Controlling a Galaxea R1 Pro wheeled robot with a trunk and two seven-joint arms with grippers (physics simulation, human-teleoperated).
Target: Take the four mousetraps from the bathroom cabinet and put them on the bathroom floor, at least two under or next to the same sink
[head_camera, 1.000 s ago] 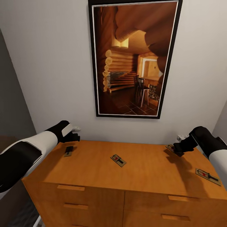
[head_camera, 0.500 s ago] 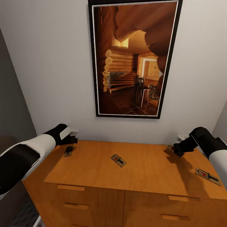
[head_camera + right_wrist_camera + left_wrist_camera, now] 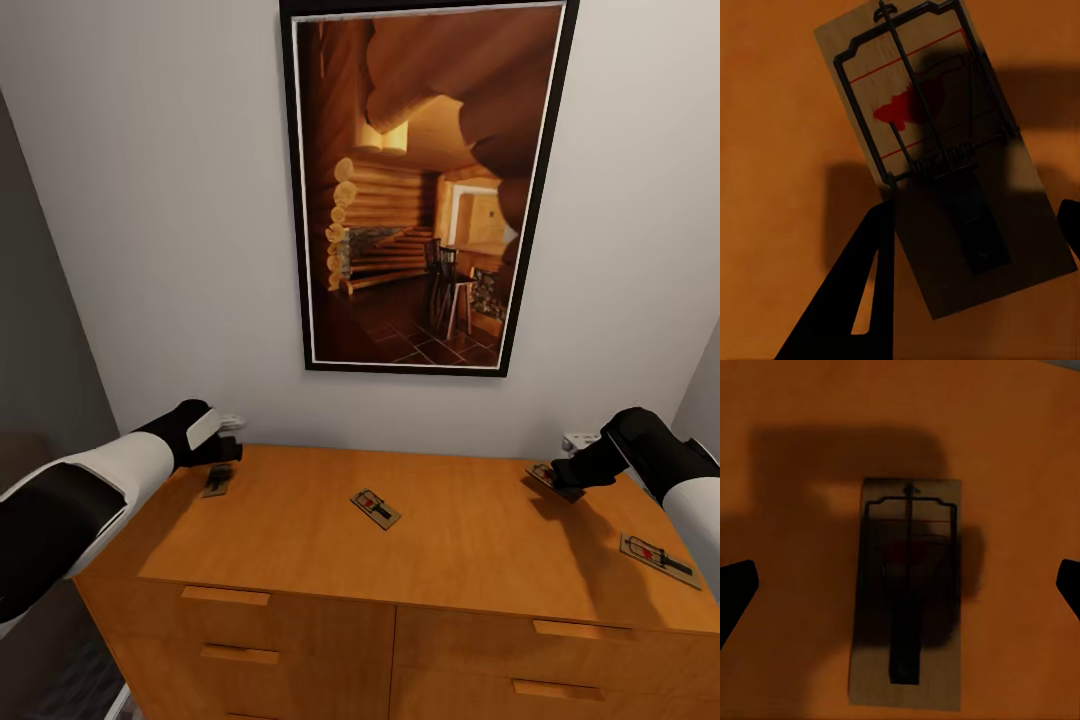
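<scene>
Orange-brown wood is what we are working over: the cabinet (image 3: 300, 520) is standing against the white wall beneath a large framed picture (image 3: 425, 185) of a log-cabin room, and three mousetraps are lying flat on its top, the fourth held in our right gripper, none yet on the bathroom floor. We are reaching both arms out over that top at once, each sleeve running from white to black toward the wrist and each wrist bending down toward the back edge. Our left gripper (image 3: 226, 452) is hovering over the far-left mousetrap (image 3: 907, 592), jaws spread wide, one dark fingertip (image 3: 735, 589) showing well to either side of the board in the left wrist view. Our right gripper (image 3: 572, 478) is holding the far-right rear mousetrap (image 3: 945, 161), with one finger (image 3: 859, 300) lying just beside the board's long edge and the other barely entering at the opposite side. Two more traps are waiting: the centre mousetrap (image 3: 375, 508) and the near-right mousetrap (image 3: 658, 560). We judge these boards to be very light, stiff and thin, lying so flush that they are likely to skate on the smooth top, so we are planning to pinch across the narrow width at the long wooden edges, keeping clear of the sprung wire and red bait pad.
</scene>
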